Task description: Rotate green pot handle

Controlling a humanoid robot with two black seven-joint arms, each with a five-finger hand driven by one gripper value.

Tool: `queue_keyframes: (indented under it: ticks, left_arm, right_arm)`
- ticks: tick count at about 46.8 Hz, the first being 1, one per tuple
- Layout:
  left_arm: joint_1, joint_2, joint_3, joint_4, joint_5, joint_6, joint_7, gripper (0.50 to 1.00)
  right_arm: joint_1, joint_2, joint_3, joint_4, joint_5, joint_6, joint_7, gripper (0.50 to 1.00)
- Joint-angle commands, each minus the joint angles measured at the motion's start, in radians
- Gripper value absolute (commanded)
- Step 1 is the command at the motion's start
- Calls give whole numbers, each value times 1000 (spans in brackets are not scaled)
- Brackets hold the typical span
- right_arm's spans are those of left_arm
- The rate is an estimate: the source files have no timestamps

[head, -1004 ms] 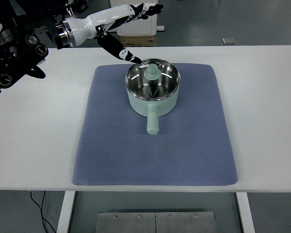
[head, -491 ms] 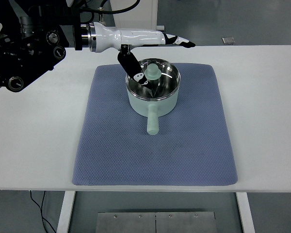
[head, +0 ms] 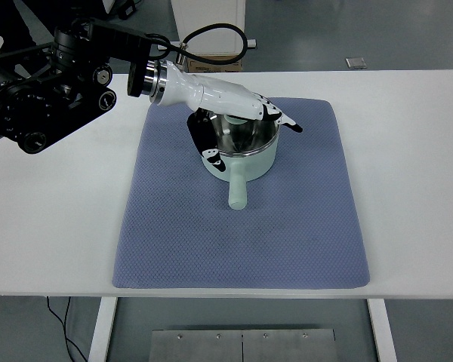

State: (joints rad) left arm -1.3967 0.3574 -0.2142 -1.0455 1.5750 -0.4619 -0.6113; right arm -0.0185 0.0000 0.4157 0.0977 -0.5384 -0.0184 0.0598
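One green pot [head: 240, 154] sits on the blue mat [head: 241, 226] on the white table [head: 408, 151], handle [head: 237, 190] pointing toward the near edge. Over its rim, the left hand [head: 238, 113] has swept down within a second, fingers spread, thumb outside the wall, gripping nothing; rotation seems unstarted.

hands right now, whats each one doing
Left hand: open, spread over the green pot, thumb down at its left wall, not gripping it.
Right hand: not in view.
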Motion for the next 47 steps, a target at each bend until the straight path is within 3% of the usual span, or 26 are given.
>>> queue_keyframes:
  ticks: [1,16,47]
  left_arm:
    - [1,0,10,-13,36,0,0,1000]
    - [-10,-6,13,-65,106,-1,0,1000]
    - [-97,-41,182,-111,108,-1,0,1000]
  right_arm:
    - [0,0,0,-1,0,0,0,1000]
    - [0,0,0,2,0,0,0,1000]
    - [0,0,0,-1,0,0,0,1000]
